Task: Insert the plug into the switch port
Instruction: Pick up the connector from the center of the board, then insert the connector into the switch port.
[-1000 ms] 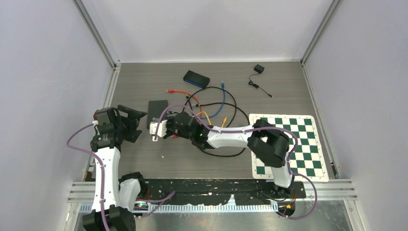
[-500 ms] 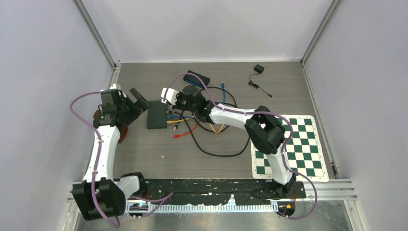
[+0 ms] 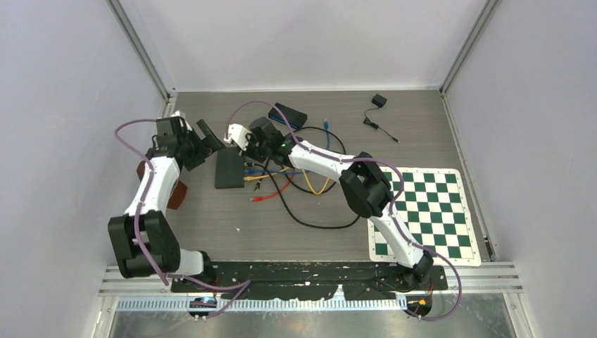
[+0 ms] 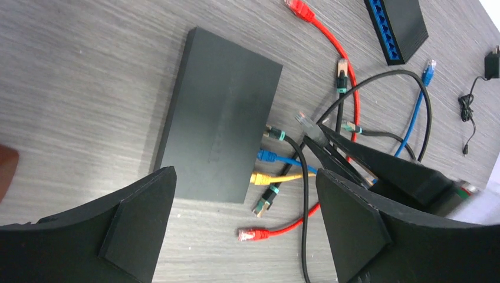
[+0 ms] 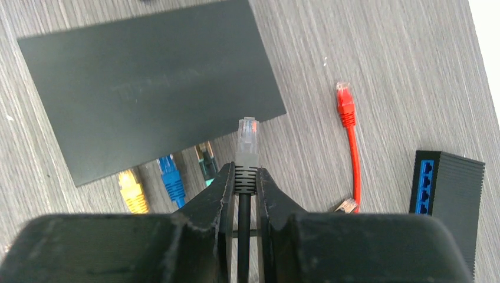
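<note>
The switch [image 3: 229, 167] is a flat black box on the table, seen also in the left wrist view [image 4: 221, 138] and the right wrist view [image 5: 147, 82]. Yellow, blue and teal-collared plugs sit in its port side. My right gripper [image 5: 246, 174] is shut on the ribbed boot of a black cable. Its clear plug [image 5: 247, 140] sticks out past the fingertips and hovers just off the port side's far end [image 4: 305, 121]. My left gripper [image 4: 246, 174] is open beside the switch's left side [image 3: 204, 143], with nothing between its fingers.
A second black switch with blue ports [image 3: 287, 115] lies behind. Loose red [image 4: 253, 234], black and blue cables tangle to the right of the switch. A checkerboard mat [image 3: 429, 211] lies at the right and a small power adapter [image 3: 379, 101] at the back.
My right gripper carried the plug from the switch's near side to its far right corner. The left arm reached further out toward the switch and its jaws stayed wide open.
</note>
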Controlling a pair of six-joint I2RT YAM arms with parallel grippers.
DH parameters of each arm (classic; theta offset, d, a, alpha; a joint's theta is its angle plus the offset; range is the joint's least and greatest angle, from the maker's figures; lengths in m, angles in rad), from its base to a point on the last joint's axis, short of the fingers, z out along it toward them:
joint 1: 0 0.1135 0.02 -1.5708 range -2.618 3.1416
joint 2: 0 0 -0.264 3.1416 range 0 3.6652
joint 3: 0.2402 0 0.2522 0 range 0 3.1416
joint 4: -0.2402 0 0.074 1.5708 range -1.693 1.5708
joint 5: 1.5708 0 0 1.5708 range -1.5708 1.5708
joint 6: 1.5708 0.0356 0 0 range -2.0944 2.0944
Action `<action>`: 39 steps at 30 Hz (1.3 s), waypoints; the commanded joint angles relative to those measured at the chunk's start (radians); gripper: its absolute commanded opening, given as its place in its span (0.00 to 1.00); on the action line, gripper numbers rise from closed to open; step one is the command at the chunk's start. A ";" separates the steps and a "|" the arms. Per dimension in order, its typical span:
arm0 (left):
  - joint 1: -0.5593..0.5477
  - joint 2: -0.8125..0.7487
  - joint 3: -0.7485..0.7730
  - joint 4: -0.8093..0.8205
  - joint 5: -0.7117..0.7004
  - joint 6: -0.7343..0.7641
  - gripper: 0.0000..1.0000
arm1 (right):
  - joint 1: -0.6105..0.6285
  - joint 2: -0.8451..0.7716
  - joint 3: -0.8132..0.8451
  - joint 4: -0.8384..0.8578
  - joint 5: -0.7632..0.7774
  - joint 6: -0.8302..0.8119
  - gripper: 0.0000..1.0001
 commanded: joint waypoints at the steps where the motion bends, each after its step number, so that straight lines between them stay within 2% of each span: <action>1: -0.002 0.105 0.103 0.012 0.009 0.055 0.91 | -0.007 0.035 0.157 -0.124 -0.055 0.072 0.05; 5: 0.000 0.218 0.157 -0.025 0.017 0.090 0.90 | -0.006 0.079 0.230 -0.155 -0.027 0.080 0.05; 10: 0.003 0.339 0.181 0.024 0.048 0.064 0.85 | -0.011 0.128 0.277 -0.188 0.092 0.155 0.05; 15: 0.022 0.455 0.259 -0.012 0.057 0.073 0.81 | -0.014 0.150 0.312 -0.223 0.178 0.189 0.05; 21: 0.078 0.507 0.262 -0.001 0.135 0.041 0.77 | -0.016 0.176 0.363 -0.260 0.203 0.213 0.05; 34: 0.089 0.570 0.278 -0.003 0.220 0.031 0.74 | -0.014 0.190 0.359 -0.286 0.172 0.056 0.05; 39: 0.089 0.587 0.297 -0.016 0.235 0.034 0.73 | 0.012 0.164 0.271 -0.263 0.210 -0.103 0.05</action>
